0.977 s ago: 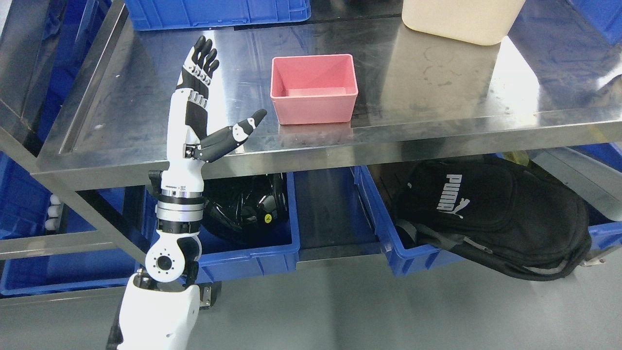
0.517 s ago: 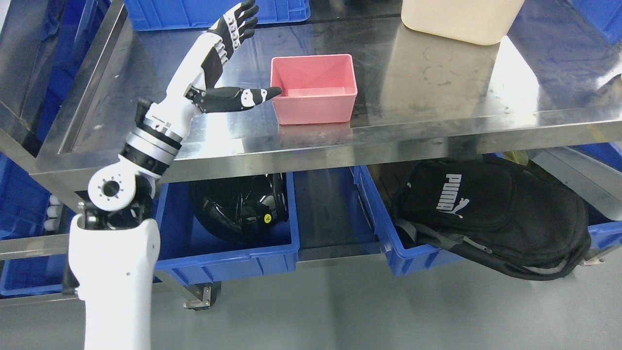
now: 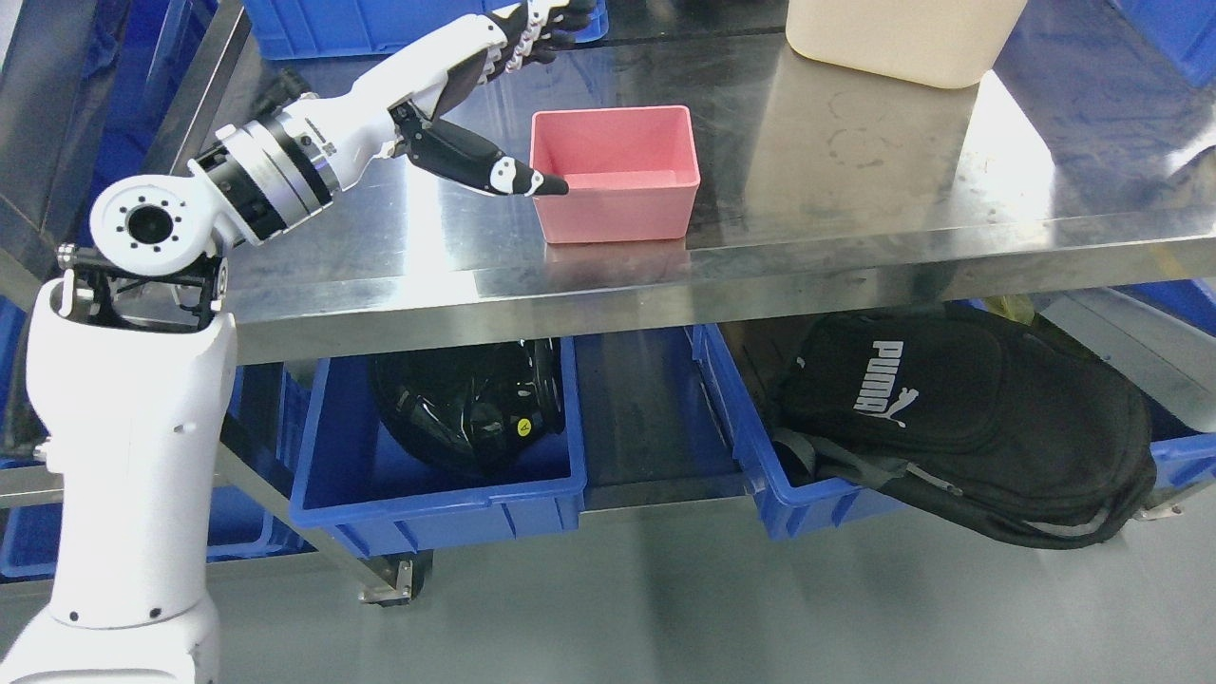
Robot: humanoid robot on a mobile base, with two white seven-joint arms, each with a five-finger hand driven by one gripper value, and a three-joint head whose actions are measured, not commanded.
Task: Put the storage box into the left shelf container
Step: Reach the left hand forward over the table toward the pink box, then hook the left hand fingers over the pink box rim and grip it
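The steel table [image 3: 855, 180] runs out of frame on the right, and glare washes out its right end. At 5 o'clock beneath it, a black backpack [image 3: 969, 427] printed "PUMA" hides most of a blue bin [image 3: 760, 475] on the lower shelf. At 7 o'clock the left blue bin [image 3: 437, 494] holds a black helmet-like object [image 3: 475, 408], half under the table edge, with a small yellow sticker too small to read. At 1 o'clock a cream container [image 3: 902, 38] is cut off by the top edge. The pink storage box [image 3: 613, 171] sits open and upright near the table's front edge. The left hand [image 3: 494, 104] reaches from 9 o'clock, open wide and holding nothing, thumb tip at the box's left rim.
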